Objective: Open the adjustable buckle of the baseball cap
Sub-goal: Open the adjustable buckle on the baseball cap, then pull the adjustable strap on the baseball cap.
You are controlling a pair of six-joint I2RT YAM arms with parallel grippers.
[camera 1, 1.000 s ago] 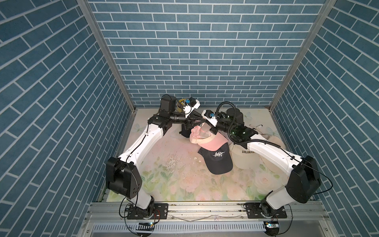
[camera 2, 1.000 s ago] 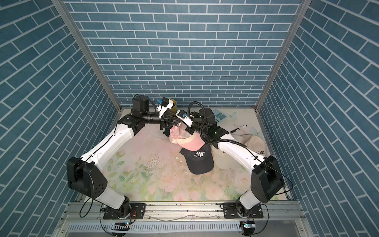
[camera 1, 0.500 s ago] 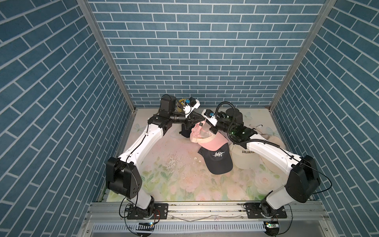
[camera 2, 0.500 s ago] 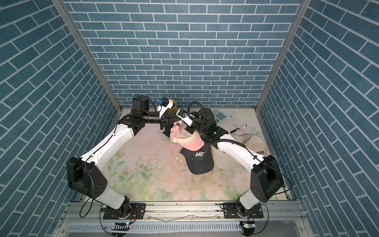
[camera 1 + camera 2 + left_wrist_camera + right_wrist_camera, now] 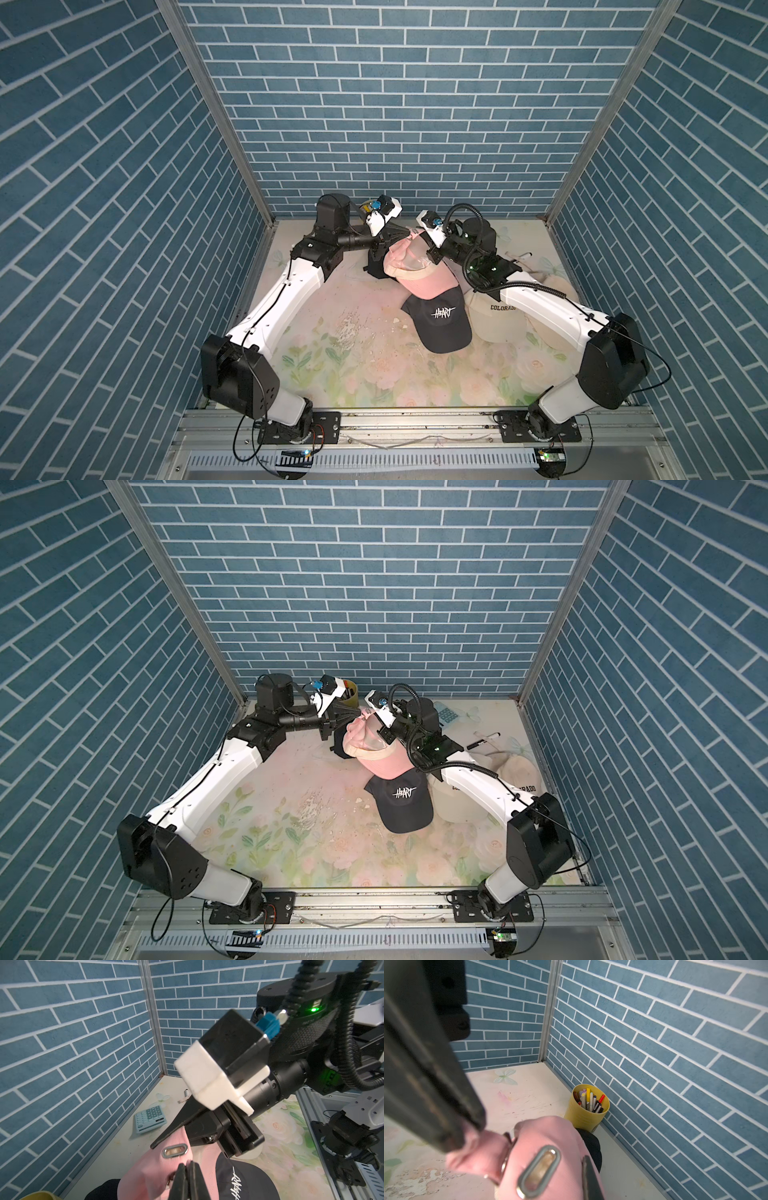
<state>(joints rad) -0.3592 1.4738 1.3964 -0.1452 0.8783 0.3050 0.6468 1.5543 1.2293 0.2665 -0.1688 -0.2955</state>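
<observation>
On pink cap (image 5: 145, 1172): eyelet (image 5: 175, 1151) (wrist views)

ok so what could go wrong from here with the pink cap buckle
1. Both the left gripper and right gripper pinch only thin fabric near the buckle; a pull could slip free.
2. The pink cap overlaps the black cap, which may get dragged.
3. The yellow pen cup stands close behind and could be knocked.

Overhead stereo pair, wrists near cap (image 5: 145, 1172)
</observation>
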